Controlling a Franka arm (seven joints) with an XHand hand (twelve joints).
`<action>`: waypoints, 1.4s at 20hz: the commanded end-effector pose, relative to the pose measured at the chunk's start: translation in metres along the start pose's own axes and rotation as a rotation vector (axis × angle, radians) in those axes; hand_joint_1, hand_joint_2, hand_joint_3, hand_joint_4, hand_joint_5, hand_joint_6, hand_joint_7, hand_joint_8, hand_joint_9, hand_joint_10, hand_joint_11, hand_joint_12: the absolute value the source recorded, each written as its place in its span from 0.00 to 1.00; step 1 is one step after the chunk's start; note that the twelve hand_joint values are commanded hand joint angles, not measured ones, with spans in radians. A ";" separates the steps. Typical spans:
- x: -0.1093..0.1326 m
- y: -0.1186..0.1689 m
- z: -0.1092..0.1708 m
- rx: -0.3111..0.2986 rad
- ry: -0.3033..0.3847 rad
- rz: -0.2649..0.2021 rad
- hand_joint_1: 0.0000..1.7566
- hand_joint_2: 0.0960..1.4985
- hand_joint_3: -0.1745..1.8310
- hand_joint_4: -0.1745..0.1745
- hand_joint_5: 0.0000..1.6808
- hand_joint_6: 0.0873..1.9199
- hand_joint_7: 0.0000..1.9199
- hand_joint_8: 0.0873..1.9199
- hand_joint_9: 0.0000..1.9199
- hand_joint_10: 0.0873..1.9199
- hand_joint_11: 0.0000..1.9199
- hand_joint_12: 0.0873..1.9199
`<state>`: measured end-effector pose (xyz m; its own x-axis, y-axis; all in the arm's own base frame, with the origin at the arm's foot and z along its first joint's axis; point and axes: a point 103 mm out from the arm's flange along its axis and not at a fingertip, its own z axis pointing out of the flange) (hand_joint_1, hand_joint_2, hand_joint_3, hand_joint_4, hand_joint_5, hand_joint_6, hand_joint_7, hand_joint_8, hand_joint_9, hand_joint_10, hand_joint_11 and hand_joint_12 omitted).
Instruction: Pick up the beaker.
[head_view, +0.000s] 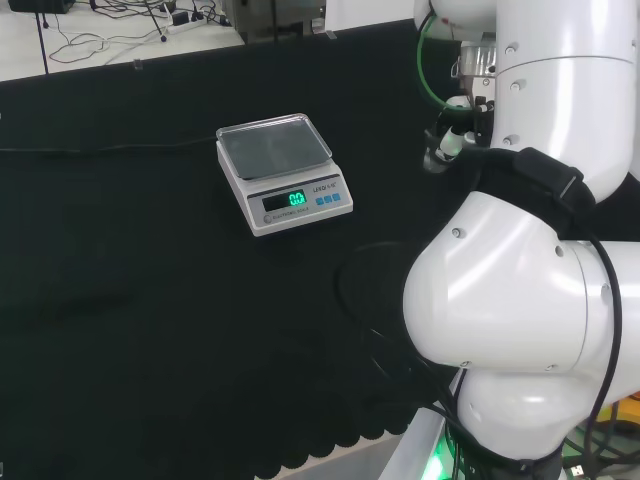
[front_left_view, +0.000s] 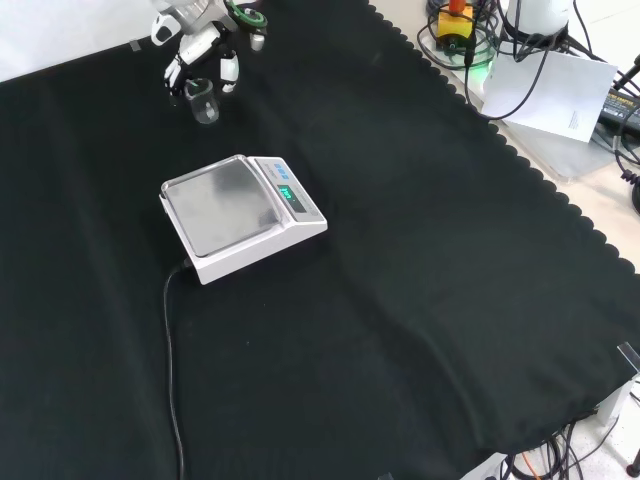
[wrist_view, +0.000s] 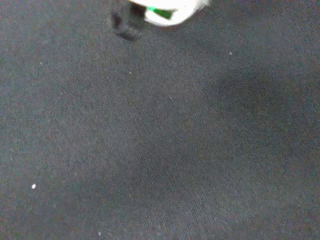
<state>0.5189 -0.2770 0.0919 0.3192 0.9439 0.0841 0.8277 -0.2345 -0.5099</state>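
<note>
In the front view your hand (front_left_view: 195, 55) is sitting at the top left of the cloth, with its black and white fingers (front_left_view: 229, 70) pointing down around a small clear beaker (front_left_view: 205, 102). The fingers are curving about the beaker's upper part, and they seem to be closing on it, though you cannot tell for sure whether they are touching the glass. The beaker is standing upright, just beyond the far corner of the scale (front_left_view: 240, 217), apart from it. Whether it is resting on the black cloth (front_left_view: 420, 280) or lifted off it is unclear. It is looking empty, as far as clear glass lets you judge.

In the head view the hand (head_view: 447, 140) is peeking out from behind the white arm links (head_view: 540, 250), right of the scale (head_view: 283, 172). The scale's steel pan (head_view: 274, 145) is carrying nothing, and its green display is lit.

In the wrist view a blurred white part of the hand (wrist_view: 170, 10) is hanging over bare cloth (wrist_view: 165, 150).
</note>
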 end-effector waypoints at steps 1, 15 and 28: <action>0.021 -0.001 -0.008 -0.146 -0.021 -0.048 0.70 0.48 0.45 0.00 0.36 0.42 0.18 0.41 0.41 0.34 0.50 0.47; 0.031 -0.006 -0.036 -0.116 -0.022 -0.055 0.65 0.75 0.10 0.00 0.53 0.58 0.45 0.48 0.57 0.38 0.61 0.37; 0.042 -0.057 -0.120 -0.046 -0.119 0.077 0.65 0.75 0.10 0.00 0.53 0.58 0.47 0.48 0.58 0.38 0.61 0.37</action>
<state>0.5480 -0.2521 0.1845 0.3280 0.9447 -0.0036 0.8366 -0.2923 -0.4633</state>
